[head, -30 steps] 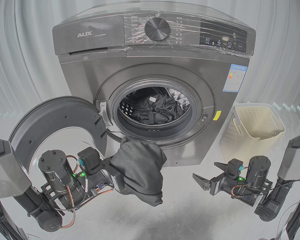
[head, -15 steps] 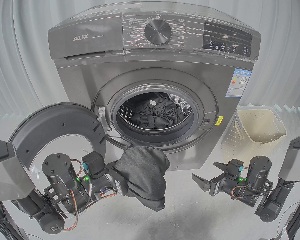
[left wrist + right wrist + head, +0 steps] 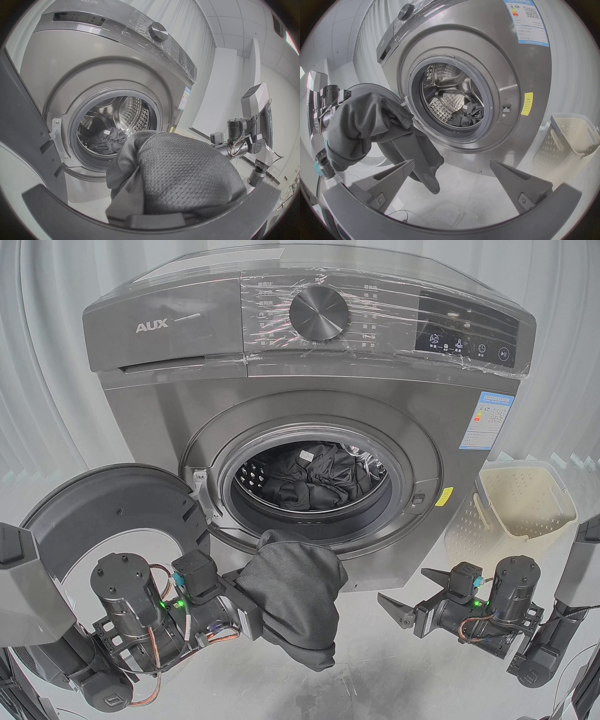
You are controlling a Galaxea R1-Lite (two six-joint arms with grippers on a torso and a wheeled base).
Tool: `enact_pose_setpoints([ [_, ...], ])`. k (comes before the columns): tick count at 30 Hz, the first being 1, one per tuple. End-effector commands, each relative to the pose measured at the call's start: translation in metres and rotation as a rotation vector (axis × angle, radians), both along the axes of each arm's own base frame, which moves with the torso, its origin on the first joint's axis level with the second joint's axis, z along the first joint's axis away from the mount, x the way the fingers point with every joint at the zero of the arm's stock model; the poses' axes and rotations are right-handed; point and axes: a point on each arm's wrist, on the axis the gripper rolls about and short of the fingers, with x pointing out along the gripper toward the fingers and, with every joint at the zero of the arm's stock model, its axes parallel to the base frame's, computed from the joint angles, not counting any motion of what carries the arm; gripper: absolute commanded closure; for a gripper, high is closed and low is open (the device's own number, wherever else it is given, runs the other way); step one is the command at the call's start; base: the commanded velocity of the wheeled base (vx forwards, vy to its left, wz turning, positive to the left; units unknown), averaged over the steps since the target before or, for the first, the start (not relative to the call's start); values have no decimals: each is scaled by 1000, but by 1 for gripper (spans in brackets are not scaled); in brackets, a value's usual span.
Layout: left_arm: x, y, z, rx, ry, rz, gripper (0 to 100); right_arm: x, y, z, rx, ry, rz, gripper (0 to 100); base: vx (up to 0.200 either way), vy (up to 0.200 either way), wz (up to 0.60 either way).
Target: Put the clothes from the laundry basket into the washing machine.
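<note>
Left gripper grasps a dark grey garment, its fingers buried in the fabric. The garment bulges over the gripper and hangs down toward the floor, just in front of the lower rim of the washing machine opening and not yet inside it. The machine's door stands swung open on the left, behind the left arm. Black clothes lie bunched in the drum. The right gripper hangs low on the right in front of the machine, fingers spread and holding nothing. A cream laundry basket stands on the floor just to the right of the machine, tilted.
</note>
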Motion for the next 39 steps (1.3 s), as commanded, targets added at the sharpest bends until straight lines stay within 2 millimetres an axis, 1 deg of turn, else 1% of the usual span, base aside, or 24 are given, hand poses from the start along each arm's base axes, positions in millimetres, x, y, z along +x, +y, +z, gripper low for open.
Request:
enact_pose_setpoints([
  [1,-1,-1,-2,3,6,-6,100,0,0,-1,-3,3,1,0,0,0,0],
  [7,-1,-1,-1,2,5,-6,100,-1,1,-1,-2,2,6,0,200,0,0],
  [18,-2,-1,-2,6,7,-7,100,-1,2,-1,-2,2,8,0,0,0,0],
  [24,-4,-1,-4,14,17,-13,100,-1,2,-1,-2,2,11,0,200,0,0],
  [27,-10,-8,-6,20,26,-47,100,-1,2,-1,-2,2,11,0,67,0,0],
  [29,-10,-11,-10,27,32,-56,100,-2,4,0,1,2,19,0,0,0,0],
  [31,-8,-13,-9,22,28,-55,100,-4,6,0,1,0,27,0,0,0,0],
  [34,-2,-19,-3,-21,15,-57,100,-5,6,1,3,-2,30,0,0,0,0],
  [36,6,-26,-7,-19,12,-57,100,-7,5,0,-2,5,32,0,0,0,0],
  [37,6,-26,-7,-19,12,-57,100,-7,6,0,-2,5,33,0,0,0,0],
  [39,18,-36,-12,-21,6,-57,100,-10,8,-1,-5,9,49,0,0,0,0],
])
